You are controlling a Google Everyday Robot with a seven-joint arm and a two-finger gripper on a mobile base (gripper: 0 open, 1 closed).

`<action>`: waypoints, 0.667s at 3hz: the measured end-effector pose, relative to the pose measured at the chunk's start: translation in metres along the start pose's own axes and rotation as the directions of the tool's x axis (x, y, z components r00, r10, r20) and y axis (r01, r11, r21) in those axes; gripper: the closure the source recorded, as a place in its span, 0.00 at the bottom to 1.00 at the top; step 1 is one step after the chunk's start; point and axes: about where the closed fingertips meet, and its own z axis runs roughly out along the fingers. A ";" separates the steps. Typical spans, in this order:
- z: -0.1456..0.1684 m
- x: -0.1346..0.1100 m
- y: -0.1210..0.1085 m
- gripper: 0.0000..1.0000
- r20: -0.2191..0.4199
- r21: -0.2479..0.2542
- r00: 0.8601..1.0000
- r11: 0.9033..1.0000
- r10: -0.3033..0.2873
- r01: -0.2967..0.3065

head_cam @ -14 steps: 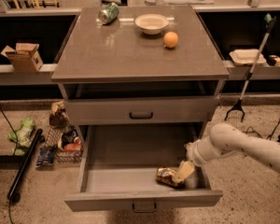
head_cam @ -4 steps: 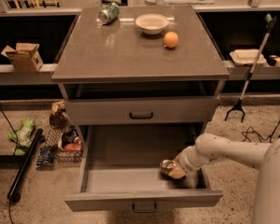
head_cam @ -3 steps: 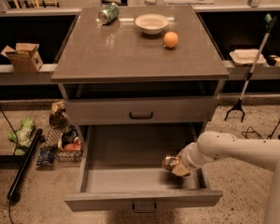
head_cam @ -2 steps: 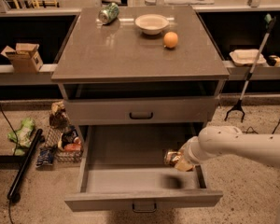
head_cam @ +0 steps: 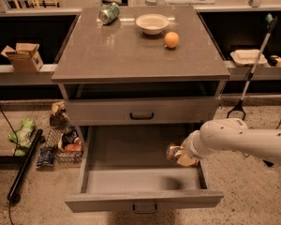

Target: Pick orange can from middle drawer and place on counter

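Note:
The orange can [head_cam: 174,153], dented, gold-brown and shiny, is held in my gripper [head_cam: 181,156] at the end of the white arm reaching in from the right. The gripper is shut on the can and holds it a little above the floor of the open middle drawer [head_cam: 126,150], near its right wall. The can's shadow falls on the drawer bottom below it. The counter [head_cam: 126,53] is the glossy grey-brown top of the cabinet, above and behind the gripper.
On the counter lie a green-and-silver can [head_cam: 108,13], a white bowl [head_cam: 152,23] and an orange fruit [head_cam: 171,40]. The upper drawer front [head_cam: 142,111] is closed. Floor clutter [head_cam: 61,137] and a black pole [head_cam: 23,165] lie left; a grabber tool [head_cam: 250,74] leans right.
The gripper closed on the orange can lying on the drawer floor and has lifted it up and slightly back; the can now hangs clear of the drawer bottom.

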 end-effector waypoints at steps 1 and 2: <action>-0.015 -0.007 -0.005 1.00 0.006 0.013 1.000 1.000 -0.026 0.026; -0.061 -0.022 -0.017 1.00 0.013 0.046 0.997 0.996 -0.081 0.080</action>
